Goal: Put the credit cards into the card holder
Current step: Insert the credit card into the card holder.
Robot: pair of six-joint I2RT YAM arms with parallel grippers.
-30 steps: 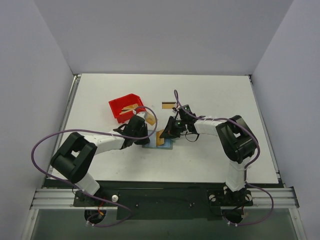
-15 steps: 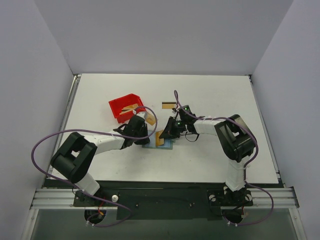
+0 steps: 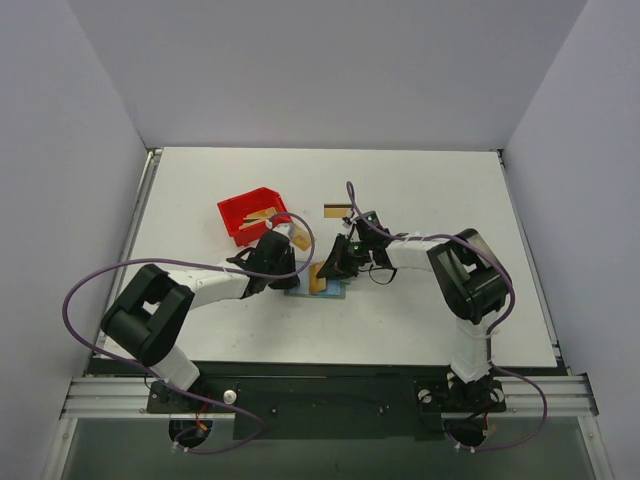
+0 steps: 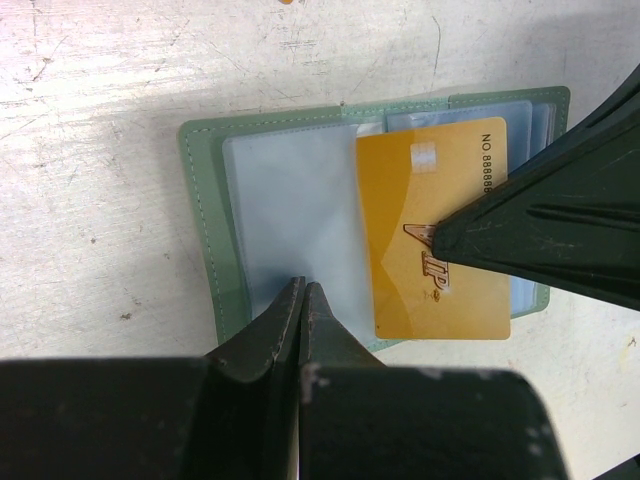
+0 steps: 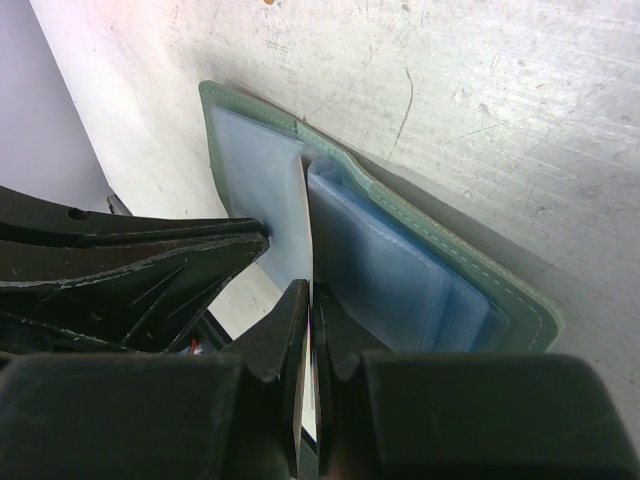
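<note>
The grey-green wallet [image 4: 203,215] is lying open on the table [image 4: 100,100], its pale blue pockets facing up. A gold card [image 4: 425,190] is sitting over one half of the wallet, and the right gripper [image 5: 310,295] is pinching it. The left gripper [image 4: 303,292], fingers pressed together, is resting its tips on the wallet's other half.

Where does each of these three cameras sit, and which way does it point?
Top external: above and behind the bases, looking down on the table; left arm and right arm show.
Left wrist: looks down on the open card holder and gold card; left jaws, shut, at bottom.
Right wrist: looks low along the holder; right jaws, shut, pinch the card edge-on.
Shared: both wrist views show the holder and the other arm's jaws.
</note>
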